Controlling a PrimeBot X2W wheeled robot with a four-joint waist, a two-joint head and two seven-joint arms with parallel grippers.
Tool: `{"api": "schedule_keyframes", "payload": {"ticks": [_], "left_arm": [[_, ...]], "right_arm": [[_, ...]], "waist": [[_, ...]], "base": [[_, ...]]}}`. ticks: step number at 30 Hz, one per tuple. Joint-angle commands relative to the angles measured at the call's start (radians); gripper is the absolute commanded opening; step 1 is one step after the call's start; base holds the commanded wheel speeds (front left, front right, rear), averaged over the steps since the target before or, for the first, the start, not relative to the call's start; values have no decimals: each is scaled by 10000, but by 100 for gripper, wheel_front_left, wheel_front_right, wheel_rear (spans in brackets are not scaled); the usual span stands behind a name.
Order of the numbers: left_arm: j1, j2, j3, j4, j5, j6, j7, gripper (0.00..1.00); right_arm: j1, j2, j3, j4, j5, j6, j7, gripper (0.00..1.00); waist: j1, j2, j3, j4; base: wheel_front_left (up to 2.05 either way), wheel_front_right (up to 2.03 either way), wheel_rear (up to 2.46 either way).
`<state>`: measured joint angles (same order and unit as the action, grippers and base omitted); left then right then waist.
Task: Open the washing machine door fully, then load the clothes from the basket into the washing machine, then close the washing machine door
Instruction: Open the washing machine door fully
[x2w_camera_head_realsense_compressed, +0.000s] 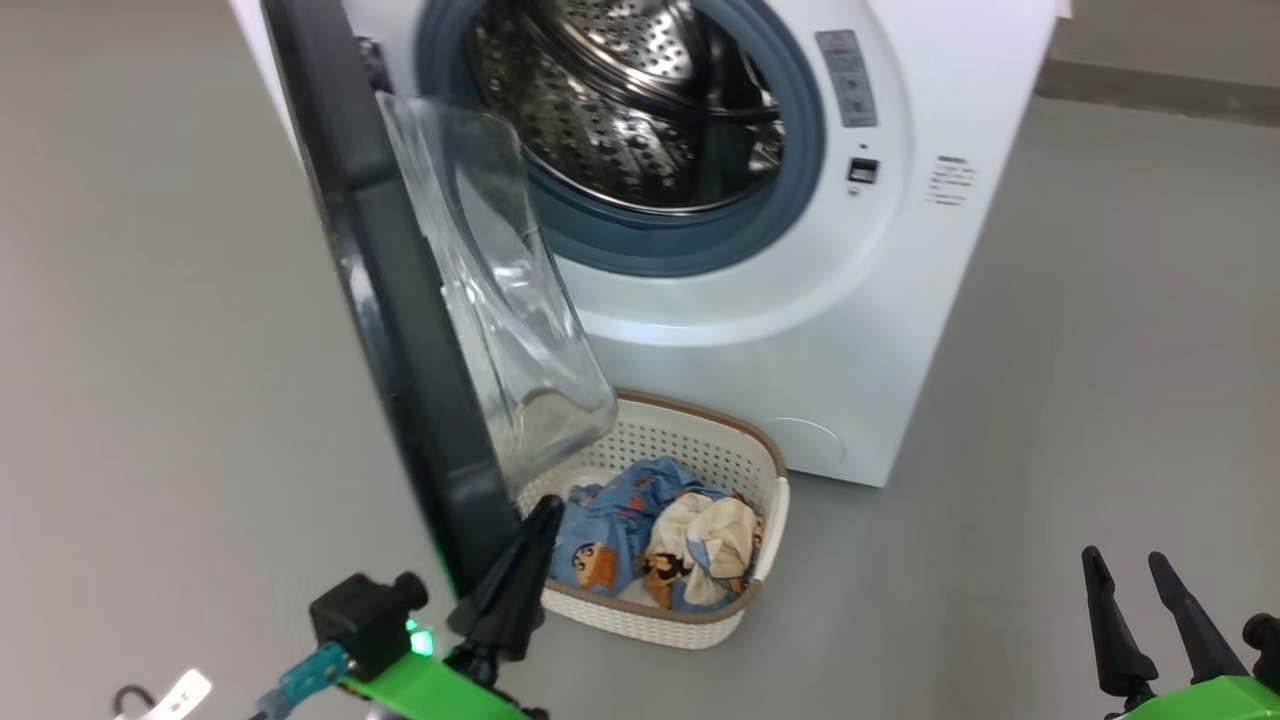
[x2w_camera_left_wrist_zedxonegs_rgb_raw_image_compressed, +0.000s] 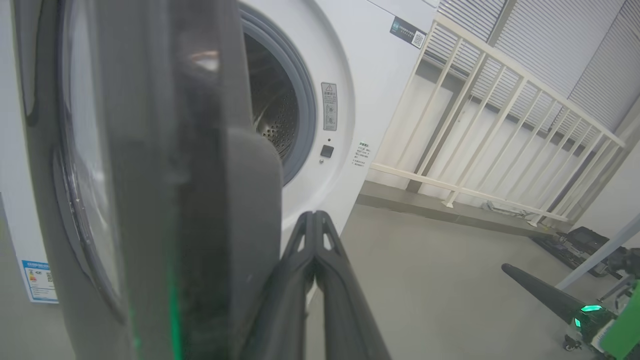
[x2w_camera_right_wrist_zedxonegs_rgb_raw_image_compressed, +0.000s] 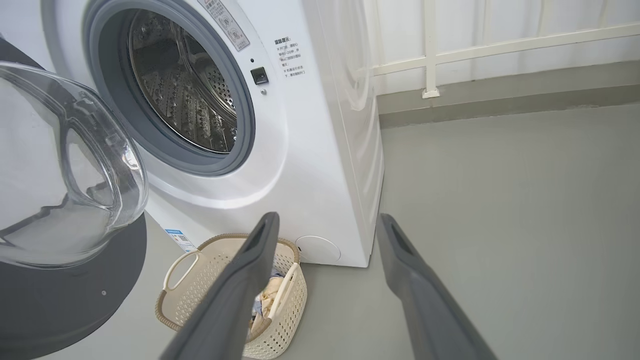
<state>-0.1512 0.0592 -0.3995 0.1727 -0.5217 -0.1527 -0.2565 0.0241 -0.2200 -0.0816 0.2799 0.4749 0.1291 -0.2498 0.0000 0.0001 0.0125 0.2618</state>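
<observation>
A white washing machine (x2w_camera_head_realsense_compressed: 800, 330) stands with its door (x2w_camera_head_realsense_compressed: 400, 300) partly open, hinged at the machine's left side, and its steel drum showing. The basket (x2w_camera_head_realsense_compressed: 700, 410) sits on the floor just before the machine, partly under the door's glass bowl, and holds the clothes (x2w_camera_head_realsense_compressed: 650, 530). The left tool (x2w_camera_head_realsense_compressed: 543, 512), its fingers closed together, is just beside the door's lower edge. The right tool (x2w_camera_head_realsense_compressed: 1125, 560) hangs open, well apart from the machine's right corner. A white railing (x2w_camera_left_wrist_zedxonegs_rgb_raw_image_compressed: 500, 125) stands beyond the machine.

The left gripper (x2w_camera_head_realsense_compressed: 540, 515), two long dark tapered fingers on a bright green wrist (x2w_camera_head_realsense_compressed: 430, 688), rises from the lower left of the head view, leaning up and to the right; its fingertips (x2w_camera_left_wrist_zedxonegs_rgb_raw_image_compressed: 336, 260) are pressed together (no gap shows between them); the right gripper (x2w_camera_head_realsense_compressed: 1128, 565), of the same build, stands at the lower right, fingers pointing up and spread well apart.
</observation>
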Motion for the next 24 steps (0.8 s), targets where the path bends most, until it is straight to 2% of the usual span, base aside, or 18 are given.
{"api": "schedule_keyframes", "payload": {"ticks": [1, 8, 15, 24], "left_arm": [[-155, 379, 649, -79, 73, 226, -53, 0], [62, 508, 754, -170, 178, 365, -50, 0], [225, 752, 1022, -436, 217, 764, 17, 0], [146, 1184, 1657, -487, 131, 1168, 31, 0]], "right_arm": [[-6, -170, 207, -249, -77, 16, -120, 100], [87, -132, 202, -253, -63, 16, -120, 100], [174, -76, 194, -258, -67, 16, -120, 100], [151, -61, 247, -277, -146, 16, -120, 100]], "waist": [[0, -1, -142, 307], [0, -1, -260, 918], [0, -1, -289, 1440], [0, -1, -152, 1727]], "base": [[0, 0, 0], [0, 0, 0], [0, 0, 0], [0, 0, 0]]}}
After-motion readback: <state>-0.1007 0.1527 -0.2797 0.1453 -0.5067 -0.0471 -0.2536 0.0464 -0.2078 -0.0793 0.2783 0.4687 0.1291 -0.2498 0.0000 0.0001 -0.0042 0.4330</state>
